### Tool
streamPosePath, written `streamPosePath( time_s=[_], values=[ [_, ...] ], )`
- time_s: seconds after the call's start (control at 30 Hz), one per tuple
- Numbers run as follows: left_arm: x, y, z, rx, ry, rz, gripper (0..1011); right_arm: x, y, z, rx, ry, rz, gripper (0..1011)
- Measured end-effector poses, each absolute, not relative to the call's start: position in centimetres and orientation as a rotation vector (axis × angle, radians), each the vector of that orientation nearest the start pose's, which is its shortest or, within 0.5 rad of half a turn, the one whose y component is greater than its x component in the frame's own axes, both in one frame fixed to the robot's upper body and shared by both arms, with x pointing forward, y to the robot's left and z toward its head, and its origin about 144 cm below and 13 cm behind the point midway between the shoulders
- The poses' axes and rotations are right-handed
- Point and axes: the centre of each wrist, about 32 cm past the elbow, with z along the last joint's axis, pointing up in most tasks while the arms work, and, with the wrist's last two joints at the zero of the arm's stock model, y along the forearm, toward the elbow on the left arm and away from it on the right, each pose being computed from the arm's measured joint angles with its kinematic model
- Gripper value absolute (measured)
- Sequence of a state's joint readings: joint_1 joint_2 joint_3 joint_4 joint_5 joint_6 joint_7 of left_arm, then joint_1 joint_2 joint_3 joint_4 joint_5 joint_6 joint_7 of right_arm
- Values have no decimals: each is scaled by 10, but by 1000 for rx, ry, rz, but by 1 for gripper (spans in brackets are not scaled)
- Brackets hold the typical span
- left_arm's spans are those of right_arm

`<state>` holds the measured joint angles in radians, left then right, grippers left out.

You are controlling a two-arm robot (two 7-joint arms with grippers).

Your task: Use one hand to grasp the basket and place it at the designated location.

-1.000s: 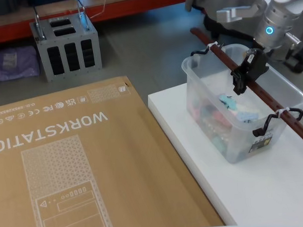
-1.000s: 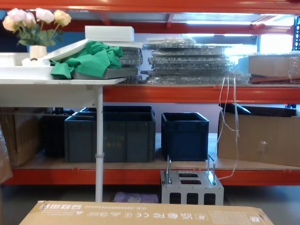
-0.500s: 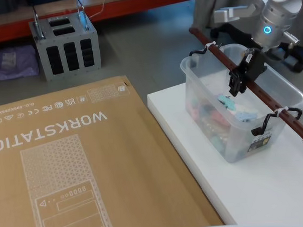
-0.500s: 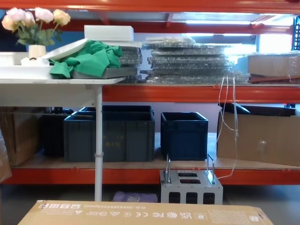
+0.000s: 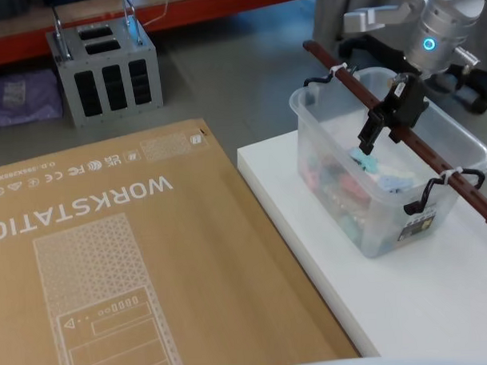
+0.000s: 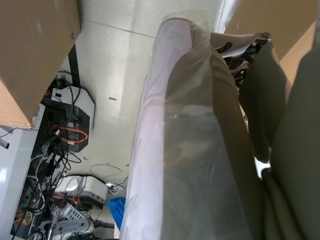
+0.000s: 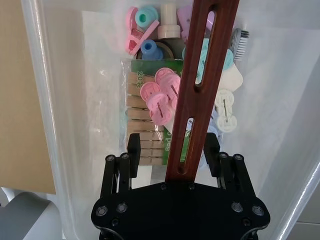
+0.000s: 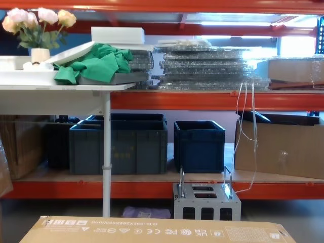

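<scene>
1. A large cardboard box (image 5: 110,259) printed "WORKSTATION" is seen on the left, with a grey metal box (image 5: 103,67) on the floor behind it
2. The basket (image 5: 338,147) is placed on a white platform (image 5: 407,297) to the right, with clothes pegs (image 7: 160,92) held inside
3. Its bar handle (image 7: 200,90) is straddled by the right gripper (image 7: 172,150), whose fingers (image 7: 133,147) are spread apart at either side, not clamped
</scene>
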<state>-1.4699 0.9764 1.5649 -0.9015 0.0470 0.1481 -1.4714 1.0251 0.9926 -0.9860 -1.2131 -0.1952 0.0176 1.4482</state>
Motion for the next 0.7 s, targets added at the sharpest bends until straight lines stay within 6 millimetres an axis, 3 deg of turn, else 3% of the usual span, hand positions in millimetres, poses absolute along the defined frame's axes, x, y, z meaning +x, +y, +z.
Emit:
streamPosePath(
  time_s=[0.33, 0.7],
  values=[
    [616, 497, 1394, 1629, 169, 176, 0, 590, -434, 1361, -1448, -180, -14, 998],
    [616, 497, 1394, 1629, 169, 176, 0, 584, -434, 1368, -1447, -202, -38, 1000]
  ],
)
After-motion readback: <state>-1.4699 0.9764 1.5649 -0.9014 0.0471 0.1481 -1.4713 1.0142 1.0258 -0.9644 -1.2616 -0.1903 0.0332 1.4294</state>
